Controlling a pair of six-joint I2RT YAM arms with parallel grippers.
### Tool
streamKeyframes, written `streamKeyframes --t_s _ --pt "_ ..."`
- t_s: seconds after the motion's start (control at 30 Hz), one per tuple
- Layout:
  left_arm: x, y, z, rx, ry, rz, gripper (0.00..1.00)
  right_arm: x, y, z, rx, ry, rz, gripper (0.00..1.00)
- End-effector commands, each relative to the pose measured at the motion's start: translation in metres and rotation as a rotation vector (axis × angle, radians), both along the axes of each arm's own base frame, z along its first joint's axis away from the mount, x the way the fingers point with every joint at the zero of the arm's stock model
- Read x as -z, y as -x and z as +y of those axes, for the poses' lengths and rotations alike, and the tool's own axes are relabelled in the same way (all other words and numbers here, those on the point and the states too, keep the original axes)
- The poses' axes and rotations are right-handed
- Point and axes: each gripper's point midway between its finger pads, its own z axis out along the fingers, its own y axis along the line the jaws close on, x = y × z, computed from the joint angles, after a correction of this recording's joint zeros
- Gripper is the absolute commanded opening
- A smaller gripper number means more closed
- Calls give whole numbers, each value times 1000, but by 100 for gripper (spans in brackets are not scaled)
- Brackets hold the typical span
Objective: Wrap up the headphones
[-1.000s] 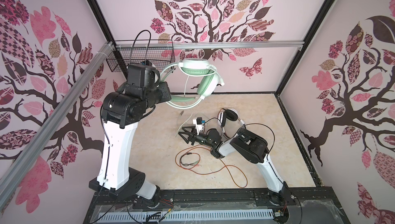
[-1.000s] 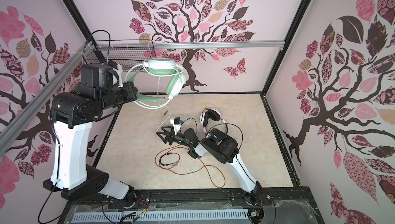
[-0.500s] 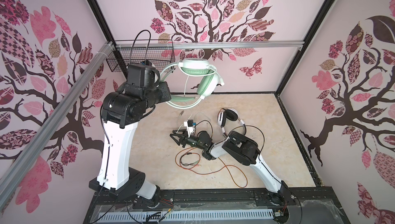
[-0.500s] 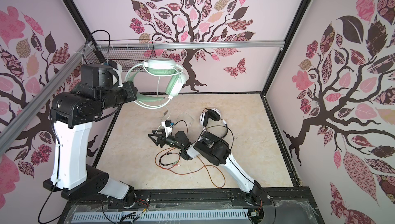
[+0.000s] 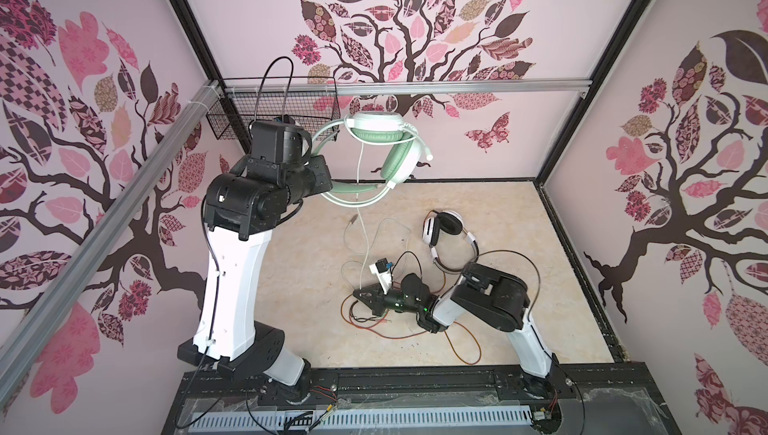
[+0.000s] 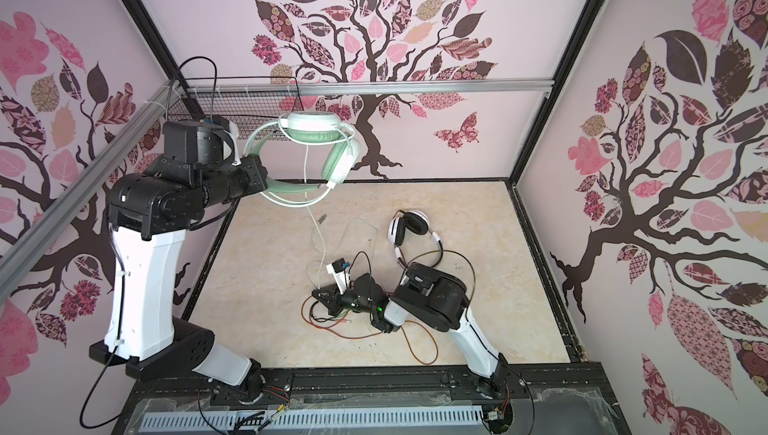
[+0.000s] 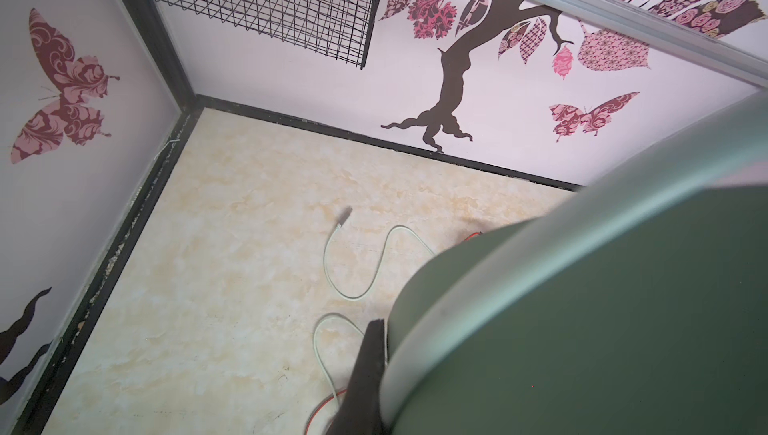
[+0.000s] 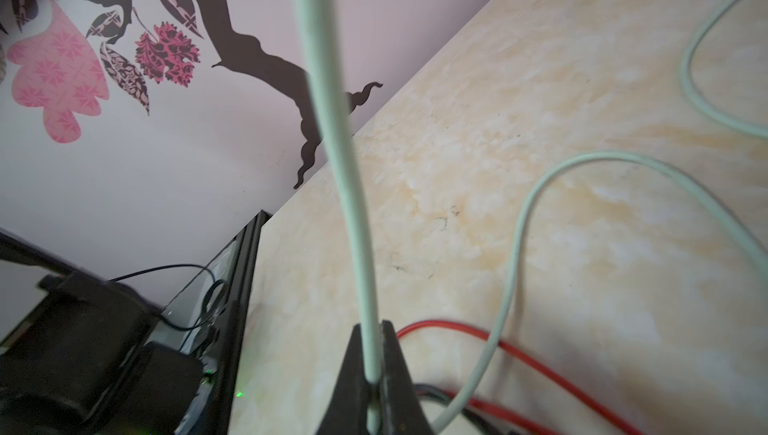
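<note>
My left gripper (image 5: pixel 327 179) is shut on the padded band of the mint-green headphones (image 5: pixel 376 148) and holds them high above the back left of the table. In the left wrist view the green band (image 7: pixel 582 287) fills the frame beside one dark finger (image 7: pixel 368 370). The pale green cable (image 5: pixel 360 225) hangs down from them to my right gripper (image 5: pixel 359 293), low over the table. That gripper (image 8: pixel 372 354) is shut on the cable (image 8: pixel 332 121). The white-and-black headphones (image 5: pixel 442 231) lie behind the right arm, their orange-red cable (image 5: pixel 459 339) looped on the floor.
A black wire basket (image 5: pixel 274 117) hangs in the back left corner, just behind the left arm. Patterned walls close in three sides. Loose green cable loops (image 5: pixel 390 225) lie mid-table. A black rail (image 5: pixel 415 383) runs along the front edge.
The right gripper has dropped toward the front over the cables and closed its jaws on the pale green cable. The left arm and the green headset have stayed still.
</note>
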Motion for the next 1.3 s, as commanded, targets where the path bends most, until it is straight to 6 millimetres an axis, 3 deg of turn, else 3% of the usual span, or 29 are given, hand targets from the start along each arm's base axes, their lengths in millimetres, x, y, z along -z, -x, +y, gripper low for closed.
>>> streamKeyframes --t_s 0.0,0.3,0.53,0.9,1.07,1.27 --pt "-24 -23 0 -29 33 -112 0 -2 23 -18 -72 163 -23 0" --pt "-12 -65 32 -101 59 -84 0 -14 54 -73 -76 471 -133 0" --pt "-3 -86 47 -141 60 -71 0 -30 58 -109 -35 592 -188 0" --pt "10 -100 62 -177 52 -43 0 -44 37 -173 144 836 -303 0" --pt "12 -99 66 -174 72 -35 0 -58 21 -192 239 929 -373 0" --pt "15 -97 72 -181 94 -24 0 -58 5 -216 360 1027 -439 0"
